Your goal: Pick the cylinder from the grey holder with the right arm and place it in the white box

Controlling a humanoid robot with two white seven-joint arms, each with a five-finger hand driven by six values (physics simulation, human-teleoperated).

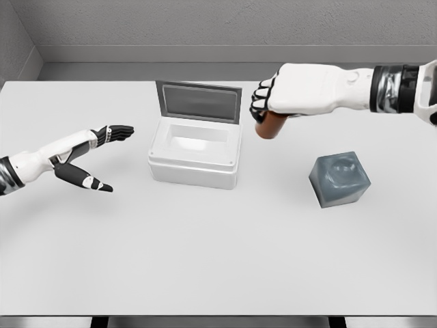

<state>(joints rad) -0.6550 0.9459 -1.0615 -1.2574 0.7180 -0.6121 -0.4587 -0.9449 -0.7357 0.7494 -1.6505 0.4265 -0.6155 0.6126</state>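
White table (pixel 205 260), right robot hand (pixel 273 102) gripping brown cylinder (pixel 271 127) beside open white box (pixel 196 158), grey holder (pixel 339 179), left robot hand (pixel 95 154) open

A broad white tabletop (pixel 205 260) fills most of the view, its surface smooth, matte and evenly lit, with only soft, faint shadows. Its near edge runs along the bottom, where a dark strip (pixel 218 321) shows beneath it. Behind the far edge stands a grey back wall (pixel 205 24) with a fine speckled texture. It meets a grey side wall (pixel 13 48) at the left corner.
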